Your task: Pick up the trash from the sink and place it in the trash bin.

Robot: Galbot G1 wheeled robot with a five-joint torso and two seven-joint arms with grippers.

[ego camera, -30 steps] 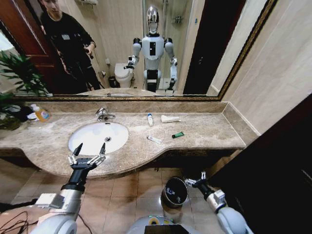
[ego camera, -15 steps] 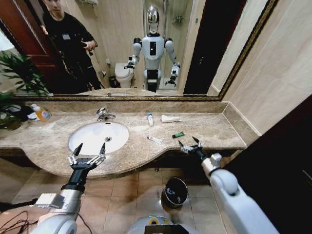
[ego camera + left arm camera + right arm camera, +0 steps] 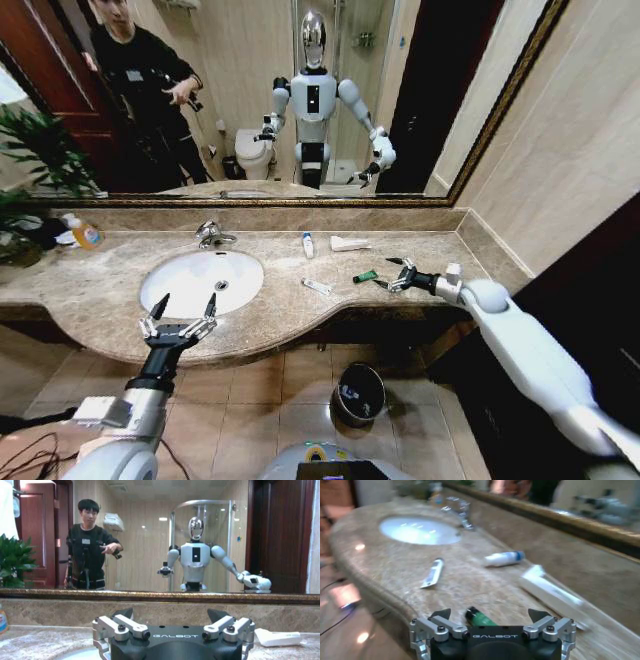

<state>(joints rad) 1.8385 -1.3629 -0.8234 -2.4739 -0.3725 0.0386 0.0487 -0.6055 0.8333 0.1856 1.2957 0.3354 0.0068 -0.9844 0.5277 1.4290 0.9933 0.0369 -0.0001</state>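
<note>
Right wrist view gives us the dark green mini tube (image 3: pixel 481 617), its end hidden behind our spread right hand (image 3: pixel 490 615); left hand (image 3: pixel 183 304) is also spread above the counter (image 3: pixel 430 262).

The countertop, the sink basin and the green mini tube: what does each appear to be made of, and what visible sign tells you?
Countertop: polished beige marble or similar stone, veined and glossy.
Sink basin: white glazed ceramic, probably; smooth with bright glints.
Green mini tube: likely soft plastic, shiny with a dark cap.
</note>
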